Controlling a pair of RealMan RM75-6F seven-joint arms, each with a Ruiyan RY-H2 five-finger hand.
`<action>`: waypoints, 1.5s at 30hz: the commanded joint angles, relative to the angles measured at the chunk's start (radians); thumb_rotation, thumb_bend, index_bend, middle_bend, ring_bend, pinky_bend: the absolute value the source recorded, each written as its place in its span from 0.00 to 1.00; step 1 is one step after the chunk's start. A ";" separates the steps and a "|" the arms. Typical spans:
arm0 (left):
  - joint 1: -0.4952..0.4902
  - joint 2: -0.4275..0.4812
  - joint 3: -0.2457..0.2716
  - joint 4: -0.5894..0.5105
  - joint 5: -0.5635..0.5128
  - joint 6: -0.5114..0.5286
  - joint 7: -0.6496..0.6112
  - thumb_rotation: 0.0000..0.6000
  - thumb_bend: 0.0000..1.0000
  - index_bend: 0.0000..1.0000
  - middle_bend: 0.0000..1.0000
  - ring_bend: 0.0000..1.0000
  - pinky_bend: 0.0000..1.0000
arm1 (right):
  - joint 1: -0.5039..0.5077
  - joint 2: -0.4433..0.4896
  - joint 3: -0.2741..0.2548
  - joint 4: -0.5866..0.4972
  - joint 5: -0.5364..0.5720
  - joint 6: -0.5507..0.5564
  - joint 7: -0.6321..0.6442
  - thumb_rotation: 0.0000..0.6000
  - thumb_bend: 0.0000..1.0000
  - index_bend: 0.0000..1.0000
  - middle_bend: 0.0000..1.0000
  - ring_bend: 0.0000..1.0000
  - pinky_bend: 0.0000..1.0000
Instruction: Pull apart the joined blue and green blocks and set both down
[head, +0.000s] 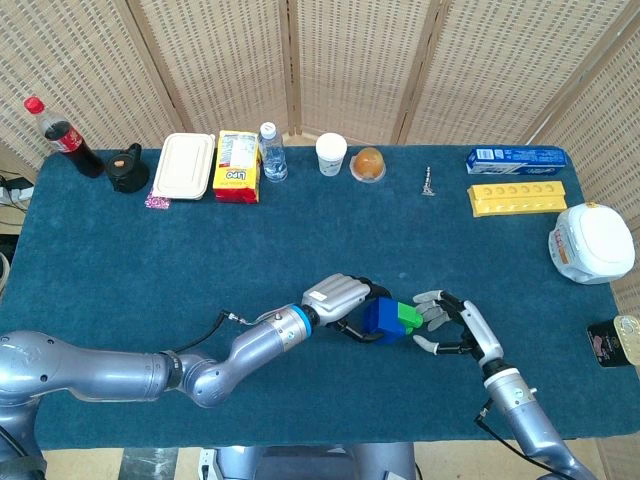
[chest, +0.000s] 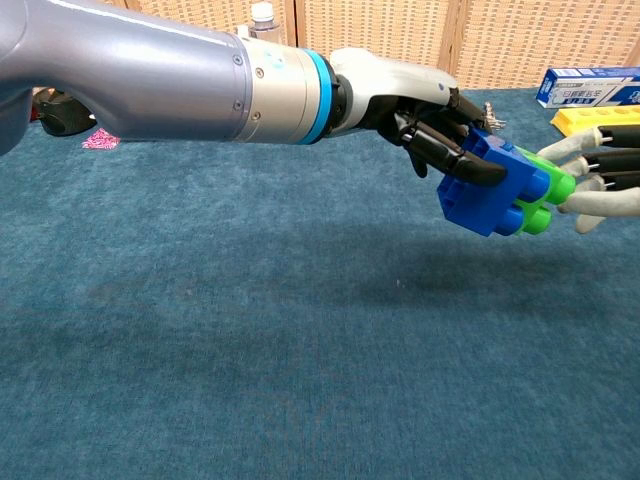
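The joined blocks hang above the blue tablecloth near the table's middle front. My left hand (head: 343, 299) (chest: 418, 108) grips the blue block (head: 380, 318) (chest: 492, 194) from the left, thumb on its near side and fingers behind. The green block (head: 408, 314) (chest: 545, 190) sticks out of the blue one's right side, studs pointing right. My right hand (head: 452, 322) (chest: 600, 180) faces it with fingers spread. Its fingertips (chest: 566, 152) reach the green block's end above and below, not closed on it.
Along the back edge stand a cola bottle (head: 60, 135), a white lunch box (head: 184, 166), a yellow box (head: 236, 165), a water bottle (head: 271, 152) and a paper cup (head: 331, 154). At the right lie a yellow tray (head: 518, 197) and a white container (head: 590, 243).
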 joint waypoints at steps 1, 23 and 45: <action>0.003 -0.008 -0.002 0.009 0.019 0.003 -0.018 0.56 0.43 0.41 0.34 0.23 0.26 | 0.008 -0.003 -0.001 0.009 -0.021 -0.013 0.032 1.00 0.26 0.32 0.41 0.43 0.44; 0.045 -0.026 -0.022 0.045 0.141 -0.023 -0.180 0.55 0.43 0.41 0.34 0.23 0.26 | 0.026 -0.031 -0.004 0.070 -0.081 0.000 0.208 1.00 0.27 0.51 0.59 0.64 0.56; 0.066 -0.023 -0.026 0.050 0.200 -0.022 -0.244 0.55 0.43 0.41 0.34 0.23 0.26 | 0.019 -0.030 -0.014 0.067 -0.078 0.031 0.193 1.00 0.27 0.58 0.66 0.76 0.66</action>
